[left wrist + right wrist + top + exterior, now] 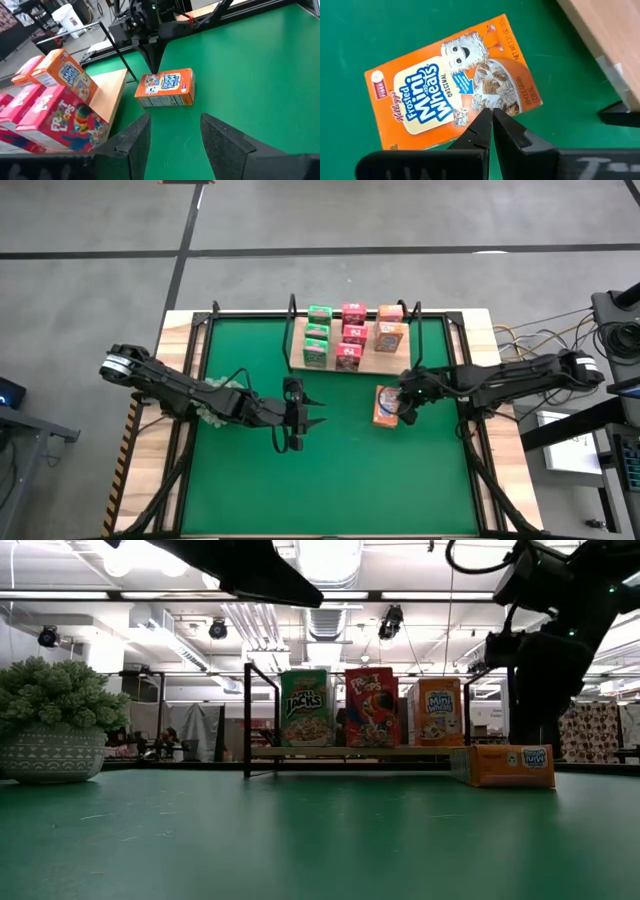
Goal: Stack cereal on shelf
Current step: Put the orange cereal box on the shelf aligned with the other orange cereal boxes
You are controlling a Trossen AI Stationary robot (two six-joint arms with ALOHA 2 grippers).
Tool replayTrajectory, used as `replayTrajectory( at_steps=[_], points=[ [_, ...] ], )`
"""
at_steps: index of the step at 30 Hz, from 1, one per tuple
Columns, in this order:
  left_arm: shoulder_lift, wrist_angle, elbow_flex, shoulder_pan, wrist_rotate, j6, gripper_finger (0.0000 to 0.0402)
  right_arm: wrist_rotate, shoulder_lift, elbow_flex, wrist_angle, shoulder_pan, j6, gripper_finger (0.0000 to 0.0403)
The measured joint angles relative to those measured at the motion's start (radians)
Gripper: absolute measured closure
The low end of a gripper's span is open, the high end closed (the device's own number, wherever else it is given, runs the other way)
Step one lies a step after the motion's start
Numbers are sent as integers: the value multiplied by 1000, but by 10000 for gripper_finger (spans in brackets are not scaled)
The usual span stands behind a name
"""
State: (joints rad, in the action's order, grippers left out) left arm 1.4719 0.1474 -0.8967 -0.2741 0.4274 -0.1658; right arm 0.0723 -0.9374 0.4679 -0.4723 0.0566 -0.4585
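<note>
Cereal is mostly placed: eight packs stand on the shelf (pixel 395 364), green, pink-red and orange in rows, while the last orange box (pixel 386 405) lies flat on the green mat (pixel 330 480) just in front of the shelf's right end. Directly over that box hangs the right gripper (pixel 408 404), its fingers pressed together and holding nothing; in its wrist view the tips sit above the box's long lower edge. To pick it up well, the fingers would need to spread wider than the box's narrow dimension, straddle it squarely across the middle, and close evenly so it does not pivot. A flat box gives little to grab, so tipping or nudging it first may help. The left gripper (pixel 297 416) waits mid-mat, fingers partly apart and empty, facing the box.
</note>
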Motion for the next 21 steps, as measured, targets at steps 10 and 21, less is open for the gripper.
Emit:
replayTrajectory(
  at_steps=[10, 21],
  points=[
    [0, 2, 9, 0, 0, 48, 247, -2, -141, 0, 262, -54, 78, 394],
    [0, 2, 9, 0, 0, 70, 247, -19, -174, 16, 268, -72, 67, 394]
  ],
)
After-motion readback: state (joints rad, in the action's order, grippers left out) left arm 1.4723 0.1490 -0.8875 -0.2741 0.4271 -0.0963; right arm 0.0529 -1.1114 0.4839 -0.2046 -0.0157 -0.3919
